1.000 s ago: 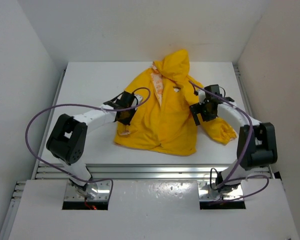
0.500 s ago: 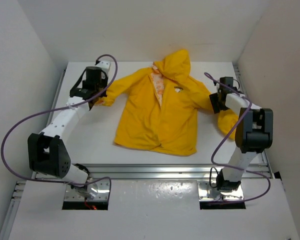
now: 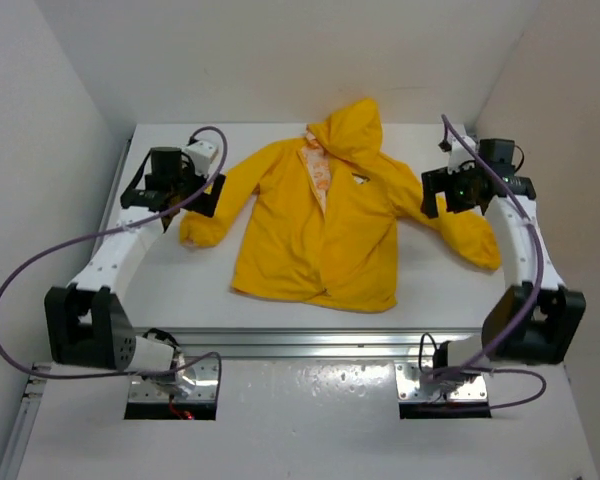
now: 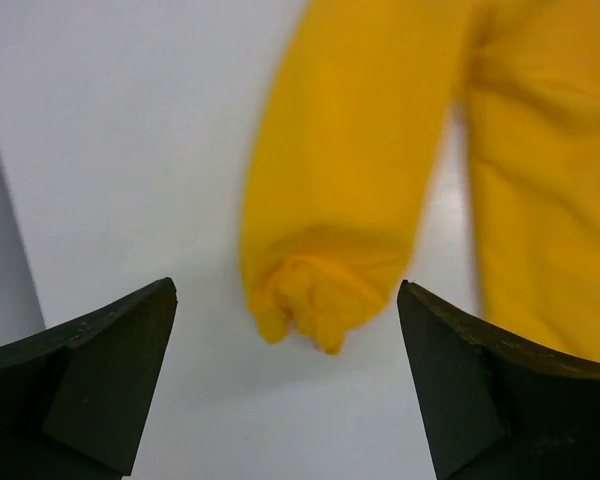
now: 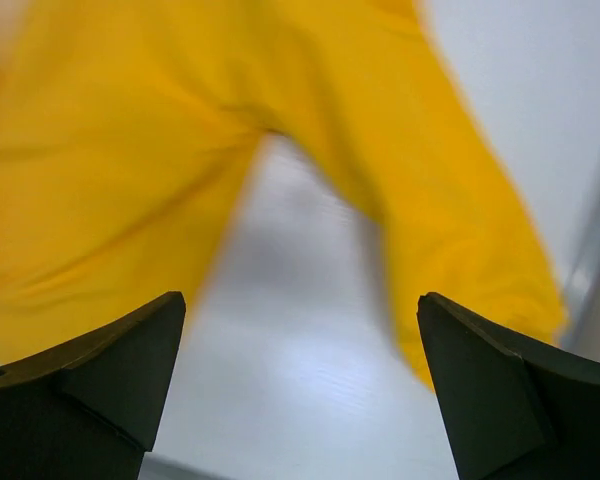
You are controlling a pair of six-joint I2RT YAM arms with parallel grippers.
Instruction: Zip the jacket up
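The jacket (image 3: 325, 235) is laid flat on its back in the middle of the tabletop (image 3: 180, 285), with the hood (image 3: 348, 125) towards the far edge and both sleeves drawn out sideways. Spread like this, the body is presumably meant to lie smooth so that the front seam is exposed for zipping. The left pincer (image 3: 175, 198) is held wide open over the left cuff (image 4: 305, 290). The cuff is seen bunched on the bare surface below and between the fingers, and nothing is gripped. The right pincer (image 3: 448, 192) is likewise spread wide and empty above the right sleeve (image 5: 450, 220), which runs down towards the near right edge. The wrist views are blurred, so finer detail of the fabric cannot be told. The front is judged not yet zipped: near the collar the edge is folded back and a strip of pale patterned lining (image 3: 316, 178) is shown. The slider cannot be made out. With the garment flat and both pincers free, the bottom of the front opening (image 3: 325, 292) is probably what must be reached next, one side held down while the slider is pulled.
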